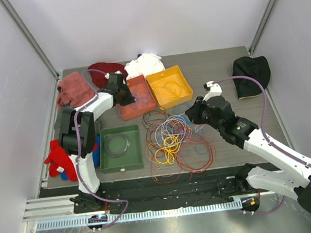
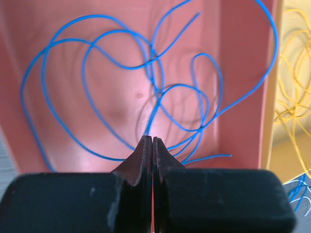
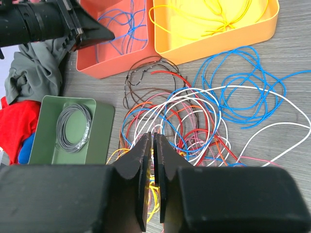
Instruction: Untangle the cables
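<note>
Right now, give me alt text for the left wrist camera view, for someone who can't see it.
The left gripper, shut, appears to pinch one strand of a blue cable that loops loosely across the floor of a salmon-orange tray. Yellow cables lie in the yellow-orange tray at the right edge.

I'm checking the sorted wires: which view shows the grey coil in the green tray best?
Right wrist: the grey coil lies large and unobstructed. Top external shows it small; left wrist misses it.

left gripper (image 2: 152,138): jaws pressed together | right gripper (image 3: 151,135): jaws a narrow slit apart
</note>
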`<action>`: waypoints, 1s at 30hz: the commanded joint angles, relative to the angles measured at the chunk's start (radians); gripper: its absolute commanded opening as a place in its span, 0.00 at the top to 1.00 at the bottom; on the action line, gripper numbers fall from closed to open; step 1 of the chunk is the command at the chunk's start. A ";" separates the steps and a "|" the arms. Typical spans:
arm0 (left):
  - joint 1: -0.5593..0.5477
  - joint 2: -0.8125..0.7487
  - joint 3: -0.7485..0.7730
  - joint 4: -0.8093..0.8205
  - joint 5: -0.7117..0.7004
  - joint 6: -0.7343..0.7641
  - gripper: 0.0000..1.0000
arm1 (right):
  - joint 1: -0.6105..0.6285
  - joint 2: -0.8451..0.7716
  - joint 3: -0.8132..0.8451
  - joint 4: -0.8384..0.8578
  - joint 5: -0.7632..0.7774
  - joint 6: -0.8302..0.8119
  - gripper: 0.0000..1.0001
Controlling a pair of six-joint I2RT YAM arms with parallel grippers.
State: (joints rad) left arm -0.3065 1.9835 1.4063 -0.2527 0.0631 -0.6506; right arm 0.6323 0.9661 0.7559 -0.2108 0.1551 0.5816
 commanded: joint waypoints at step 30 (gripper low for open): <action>-0.482 -0.057 0.029 0.058 -0.022 -0.066 0.00 | 0.004 -0.406 -0.116 -0.213 0.276 0.001 0.68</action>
State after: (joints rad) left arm -0.7673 1.8824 1.3109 -0.1677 0.0711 -0.7635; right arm 0.6323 0.5594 0.6559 -0.4145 0.4091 0.5777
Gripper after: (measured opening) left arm 0.996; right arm 0.318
